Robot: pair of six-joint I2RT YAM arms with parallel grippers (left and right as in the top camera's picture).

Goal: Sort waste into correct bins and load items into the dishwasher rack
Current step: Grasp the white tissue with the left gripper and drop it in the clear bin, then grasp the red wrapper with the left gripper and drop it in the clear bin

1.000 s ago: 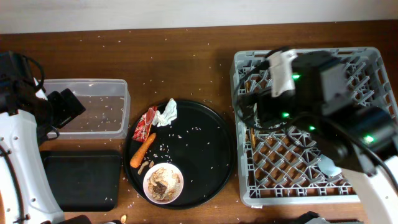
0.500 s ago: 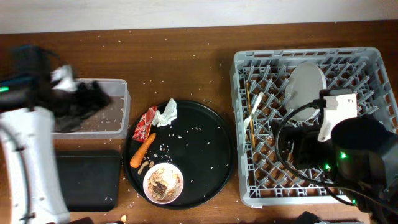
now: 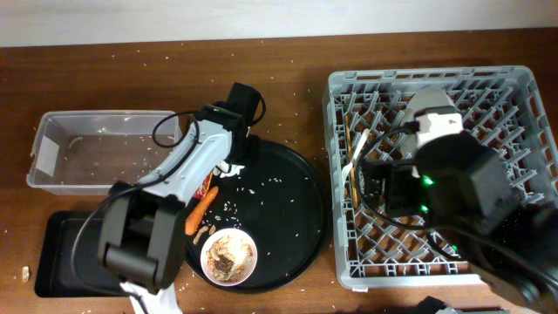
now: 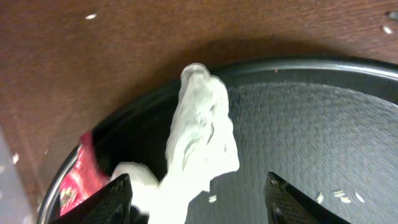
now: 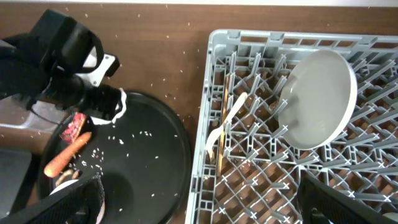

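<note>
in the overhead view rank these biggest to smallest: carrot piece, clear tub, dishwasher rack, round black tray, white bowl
1. dishwasher rack
2. round black tray
3. clear tub
4. white bowl
5. carrot piece
All lie at about table level, so nearness to the camera hardly skews this.

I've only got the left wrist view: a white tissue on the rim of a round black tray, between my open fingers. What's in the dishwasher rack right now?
Observer: A pale plate leans tilted in the dishwasher rack, with a white fork beside it on the tray side.
Operator: Where's the clear tub?
Observer: The clear tub sits left of the round tray, behind the shallow black tray.
Operator: What else is on the round tray?
Observer: A carrot piece and a white bowl of brownish scraps, near its front-left edge.
</note>
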